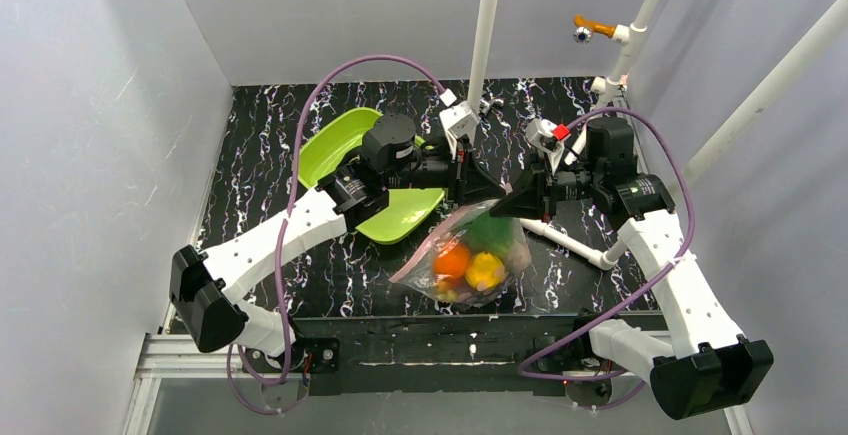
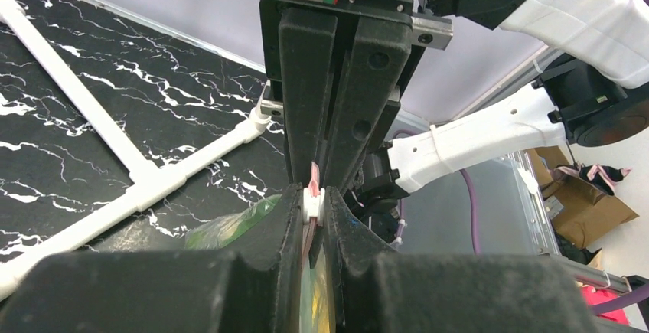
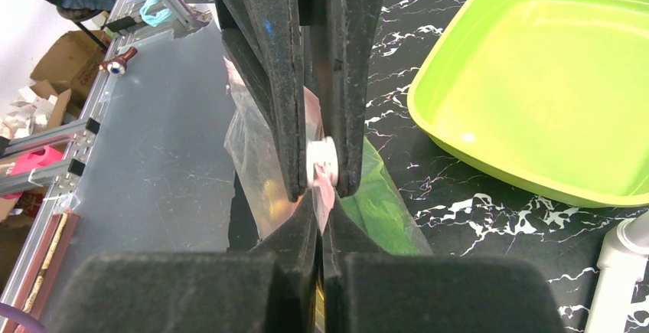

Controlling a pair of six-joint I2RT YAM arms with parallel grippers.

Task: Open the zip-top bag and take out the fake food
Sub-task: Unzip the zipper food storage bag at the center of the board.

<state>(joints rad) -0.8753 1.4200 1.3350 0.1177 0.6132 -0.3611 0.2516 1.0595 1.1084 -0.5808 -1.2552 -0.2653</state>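
Black marbled bench (image 1: 260, 285) carries a green tray (image 1: 335, 140) toward its back left; near the front edge, left gripper (image 2: 314, 207) and right gripper (image 3: 321, 199) both pinch the top of the zip-top bag (image 1: 425, 267), fake food (image 1: 452, 260) inside.

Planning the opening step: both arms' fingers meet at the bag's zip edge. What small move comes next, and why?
Probably draw the arms slowly apart to peel the zip open: the left fingers are shut on the white zip slider and the right fingers on the pink zip edge of the bag, tip to tip, with the food inside.
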